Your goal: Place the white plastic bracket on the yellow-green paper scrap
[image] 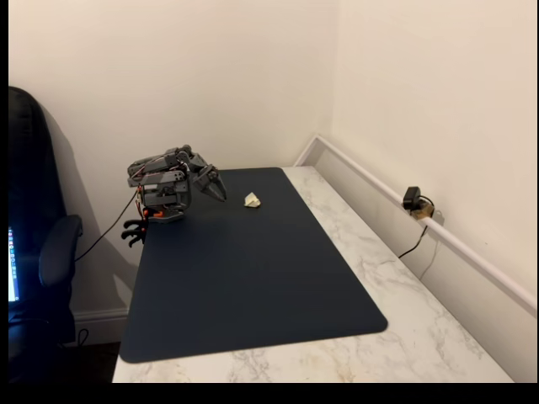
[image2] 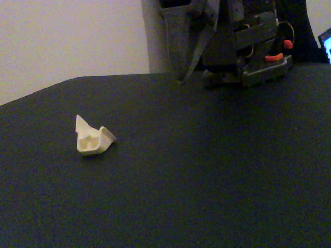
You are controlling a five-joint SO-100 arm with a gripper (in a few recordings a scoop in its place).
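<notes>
While arm folded, tool tips blurred; bracket apart on mat.

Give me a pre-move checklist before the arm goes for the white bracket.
1. White plastic bracket located, lying on the dark mat: ok.
2. Bracket free, nothing touching it: ok.
3. Gripper apart from the bracket, holding nothing: ok.
4. Gripper open enough to take the bracket: cannot tell.
5. Mat between gripper and bracket unobstructed: ok.
6. Yellow-green paper scrap located as drop spot: cannot tell.
</notes>
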